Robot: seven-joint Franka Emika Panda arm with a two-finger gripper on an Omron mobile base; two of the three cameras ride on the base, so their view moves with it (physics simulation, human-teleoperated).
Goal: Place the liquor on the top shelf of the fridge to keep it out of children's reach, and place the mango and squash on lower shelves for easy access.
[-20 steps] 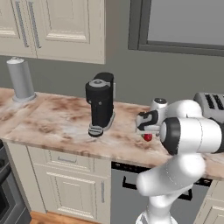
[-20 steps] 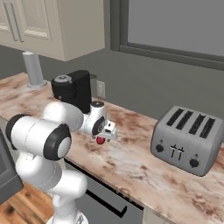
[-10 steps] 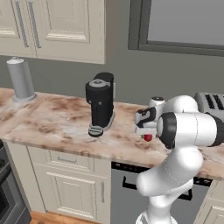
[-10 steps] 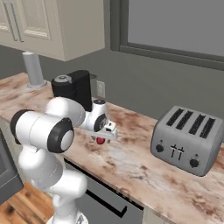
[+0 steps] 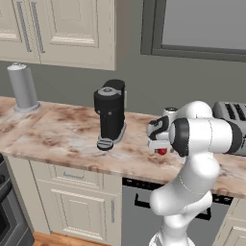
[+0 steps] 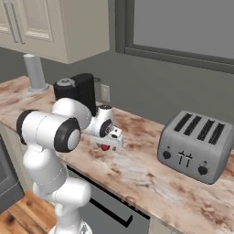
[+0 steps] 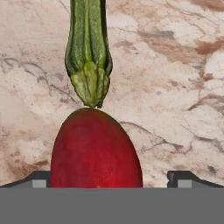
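My gripper (image 7: 111,180) hangs open just above the marble counter (image 7: 175,87), its two fingertips (image 7: 40,179) standing wide on either side of the red mango (image 7: 94,148). Neither tip touches the fruit. Beyond the mango lies the dark green squash (image 7: 88,48), its stem end nearly touching it. From the base, the mango (image 5: 162,152) (image 6: 105,147) peeks out under the gripper (image 5: 158,144) (image 6: 109,142), near the counter's front edge. The liquor and the fridge are out of view.
A black coffee machine (image 5: 110,113) stands left of the hand, a grey cylinder (image 5: 22,87) further left. A silver toaster (image 6: 197,144) sits to the right. Wall cabinets (image 5: 62,29) hang above, and the counter's front edge (image 5: 96,166) runs close below the hand.
The arm's elbow has shifted slightly while the hand stays low over the mango. The jaws remain wide open and the fruit has not moved.
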